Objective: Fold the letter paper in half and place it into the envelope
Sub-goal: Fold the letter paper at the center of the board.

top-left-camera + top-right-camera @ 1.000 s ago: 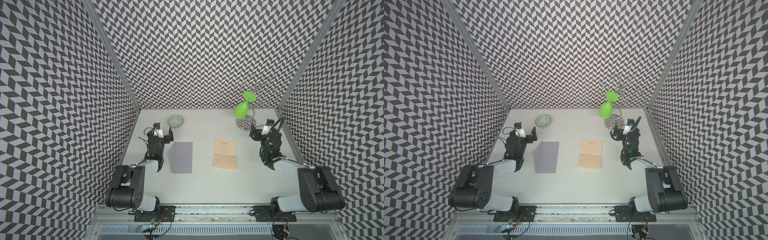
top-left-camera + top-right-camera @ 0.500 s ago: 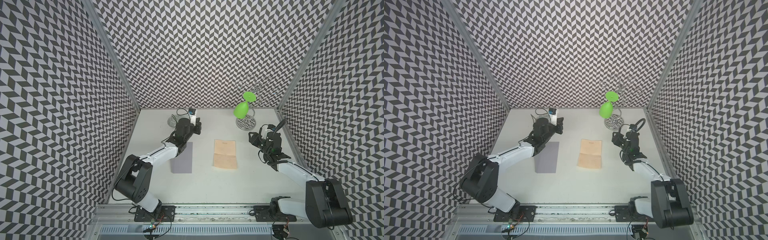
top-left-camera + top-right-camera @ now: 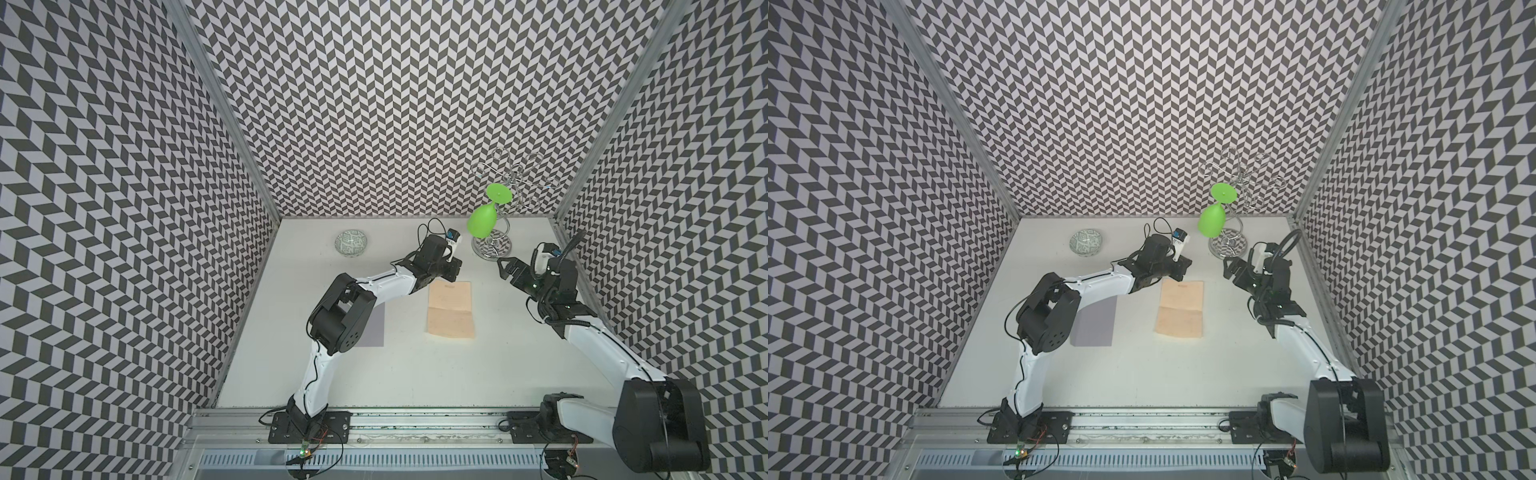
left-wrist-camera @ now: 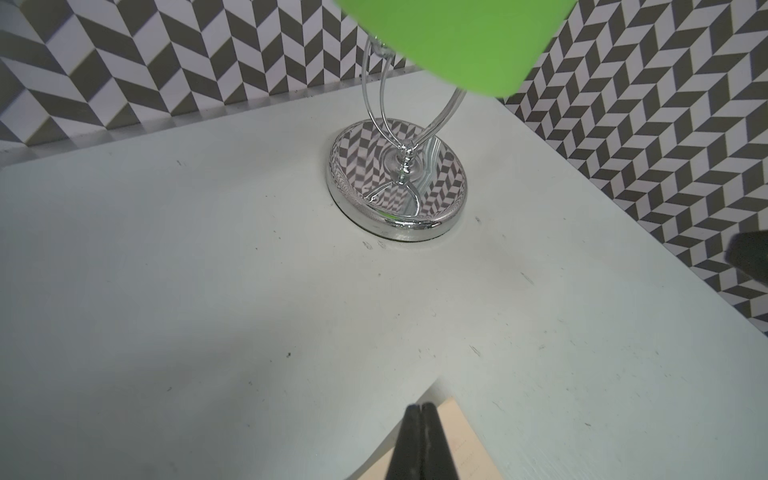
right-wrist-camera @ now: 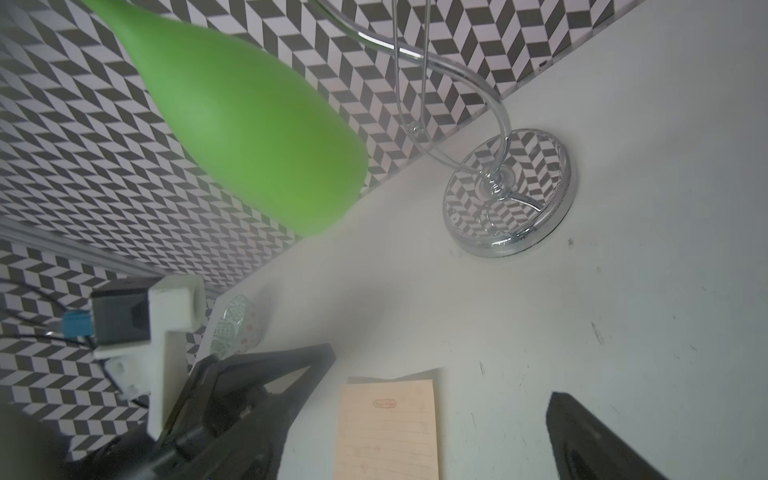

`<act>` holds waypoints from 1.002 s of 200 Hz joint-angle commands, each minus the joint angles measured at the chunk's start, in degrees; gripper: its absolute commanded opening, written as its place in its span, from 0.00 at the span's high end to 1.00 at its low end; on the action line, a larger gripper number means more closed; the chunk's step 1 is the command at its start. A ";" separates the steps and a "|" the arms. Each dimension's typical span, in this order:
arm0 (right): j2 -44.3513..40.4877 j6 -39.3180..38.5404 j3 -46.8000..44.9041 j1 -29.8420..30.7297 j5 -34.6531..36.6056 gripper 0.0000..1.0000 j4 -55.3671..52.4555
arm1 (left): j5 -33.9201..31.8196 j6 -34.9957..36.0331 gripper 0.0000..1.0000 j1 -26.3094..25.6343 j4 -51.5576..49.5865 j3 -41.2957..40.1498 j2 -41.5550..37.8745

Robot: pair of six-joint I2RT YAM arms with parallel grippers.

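My L fingers [image 4: 409, 453] were pressed shut w/ nothing between them, tips over the far edge of the letter paper [image 3: 451, 305]; contact unclear. Paper lay flat & unfolded mid-table [image 3: 415, 365]. Envelope [image 3: 1096, 324] lay flat to its left, apart, partly under my L arm. R gripper [image 3: 505, 269] was spread wide, empty, near the rack base [image 3: 493, 247].

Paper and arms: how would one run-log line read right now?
paper: flat, unfolded | envelope: lying apart | left gripper: shut at paper's far edge | right gripper: open, holding nothing
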 commanded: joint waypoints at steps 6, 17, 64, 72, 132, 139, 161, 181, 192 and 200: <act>2.71 -1.09 2.58 -0.11 -5.07 0.15 -4.54 | 2.49 -2.01 1.00 0.54 -4.06 1.82 2.99; 3.01 -1.77 3.07 -0.10 -5.18 0.19 -5.70 | 2.49 -2.24 1.00 0.50 -3.75 1.33 3.62; 1.92 -8.64 4.87 1.76 -0.26 0.18 -11.13 | 2.80 -1.46 1.00 0.02 -4.68 1.77 6.41; 1.89 -10.66 5.56 2.71 1.99 0.18 -12.53 | 2.75 -1.31 1.00 0.01 -5.24 2.07 6.94; -4.04 -37.27 5.96 19.58 19.09 0.00 -13.94 | 2.40 0.82 1.00 -0.07 -8.46 2.21 9.04; -5.38 -41.62 4.95 22.15 19.39 0.00 -13.18 | 2.38 1.00 1.00 -0.07 -8.54 1.89 9.09; -9.82 -54.95 0.89 29.19 18.83 0.00 -12.22 | 2.42 1.19 1.00 -0.07 -8.11 0.63 8.98; -13.55 -65.96 -2.18 35.32 17.48 0.00 -15.55 | 2.57 1.48 1.00 -0.05 -8.42 0.27 9.28; -14.76 -68.66 -3.35 38.72 20.31 0.00 -17.30 | 2.66 1.69 1.00 -0.07 -8.72 0.27 9.49; -15.25 -69.98 -3.76 40.85 21.63 0.00 -19.30 | 2.66 1.73 1.00 -0.07 -8.89 0.25 9.56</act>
